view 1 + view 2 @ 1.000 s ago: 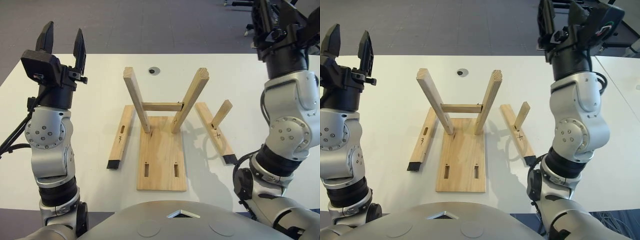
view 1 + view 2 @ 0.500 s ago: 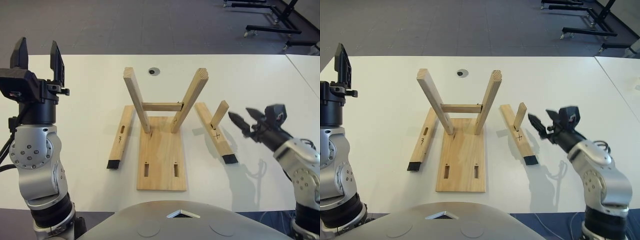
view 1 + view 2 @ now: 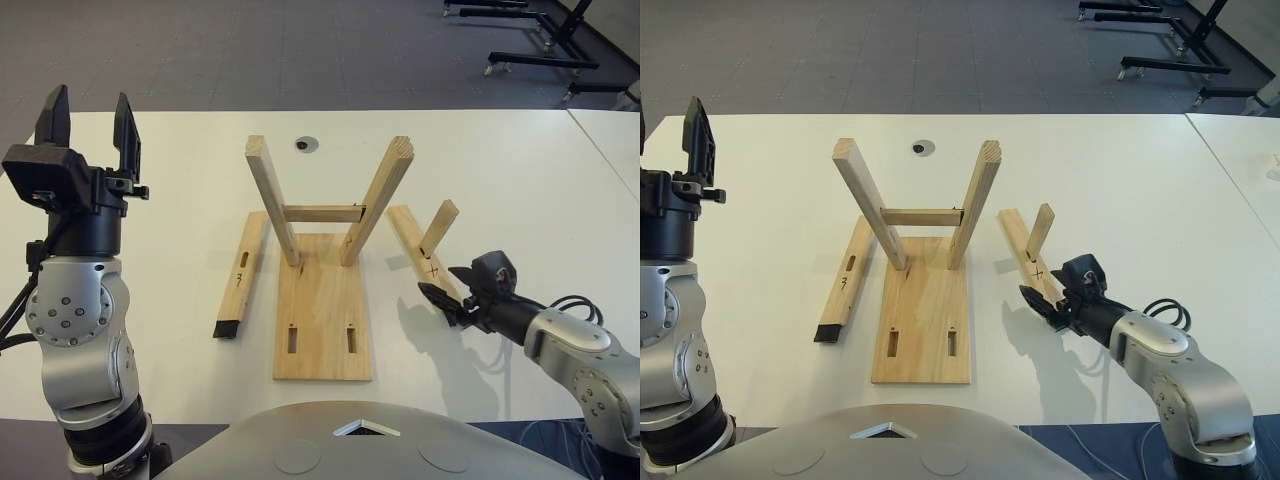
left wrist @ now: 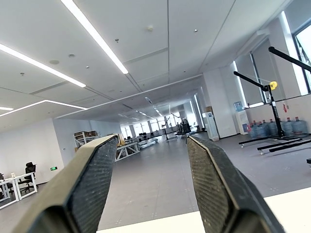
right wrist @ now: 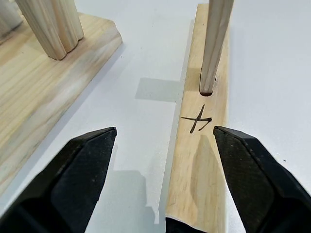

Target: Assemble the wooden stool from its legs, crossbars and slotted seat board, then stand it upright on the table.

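Cam setup: stereo head pair plus two wrist cams.
Head eyes look forward and down over the table [image 3: 180, 200] from mid range, offset sideways, both framing the same seat board [image 3: 322, 330] and parts. Left wrist cam is raised, aimed roughly level across the room past the left gripper [image 4: 151, 145]. Right wrist cam sits low, very close on the marked leg [image 5: 201, 155], which the head pair also covers.

The seat board [image 3: 322, 335] is pale honey wood with streaky grain. Left of the board, the black-tipped leg [image 3: 241, 272] is the same pale wood; right of the board, the marked leg [image 5: 201, 165] bears a black pen cross [image 5: 197, 119]. The surface [image 3: 185, 200] is white. The left claw [image 3: 90, 105] and right claw [image 5: 163, 132] are matte black.
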You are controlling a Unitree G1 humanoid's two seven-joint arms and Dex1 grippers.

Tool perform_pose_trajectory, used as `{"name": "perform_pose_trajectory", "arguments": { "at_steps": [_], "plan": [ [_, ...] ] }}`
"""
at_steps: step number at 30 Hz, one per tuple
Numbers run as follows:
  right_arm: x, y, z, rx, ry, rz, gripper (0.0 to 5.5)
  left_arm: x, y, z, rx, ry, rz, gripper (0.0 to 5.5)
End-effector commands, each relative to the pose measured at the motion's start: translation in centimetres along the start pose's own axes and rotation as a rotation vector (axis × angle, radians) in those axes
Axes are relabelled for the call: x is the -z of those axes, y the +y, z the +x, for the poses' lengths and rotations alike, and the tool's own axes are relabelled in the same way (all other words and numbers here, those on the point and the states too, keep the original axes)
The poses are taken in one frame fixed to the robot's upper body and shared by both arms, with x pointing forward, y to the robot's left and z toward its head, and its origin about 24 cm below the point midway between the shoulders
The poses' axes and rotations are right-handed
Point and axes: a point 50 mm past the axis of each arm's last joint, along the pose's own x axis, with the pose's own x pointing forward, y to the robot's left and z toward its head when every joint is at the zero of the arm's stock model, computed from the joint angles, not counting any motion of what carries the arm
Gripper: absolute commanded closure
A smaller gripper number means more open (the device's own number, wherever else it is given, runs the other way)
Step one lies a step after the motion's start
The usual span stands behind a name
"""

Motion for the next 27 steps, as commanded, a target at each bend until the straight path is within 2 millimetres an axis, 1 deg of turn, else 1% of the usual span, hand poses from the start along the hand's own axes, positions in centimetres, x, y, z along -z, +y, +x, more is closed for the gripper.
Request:
{"name": "perform_pose_trajectory", "arguments": {
  "at_steps": [1, 6, 12, 20, 23, 24, 27],
  "plan": [
    [0.5, -0.4, -0.9, 0.05, 0.002, -0.006, 1.82, 0.0, -0.3, 0.6, 0.038, 0.005, -0.001, 2.95],
    [0.8, -0.8, -1.3, 0.076, 0.005, -0.034, 1.82, -0.1, -0.5, 0.8, 0.048, -0.001, -0.006, 2.95],
    [2.4, -1.3, -1.0, 0.059, 0.079, -0.045, 1.82, -0.1, -1.0, 1.2, 0.062, -0.01, -0.021, 2.95],
    [3.3, -2.4, -0.6, 0.084, 0.092, -0.062, 1.82, 0.1, -1.5, 1.8, 0.096, -0.014, -0.042, 2.95],
    [3.9, -1.8, -1.5, 0.095, 0.078, -0.053, 2.29, 0.4, -1.8, 2.1, 0.11, -0.007, -0.061, 2.95],
    [4.0, -1.6, -1.8, 0.095, 0.076, -0.055, 2.54, 0.4, -1.9, 2.2, 0.116, -0.008, -0.063, 2.95],
    [4.3, -1.5, -2.1, 0.094, 0.071, -0.054, 3.12, 0.5, -2.0, 2.3, 0.123, -0.013, -0.065, 2.95]
  ]
}}
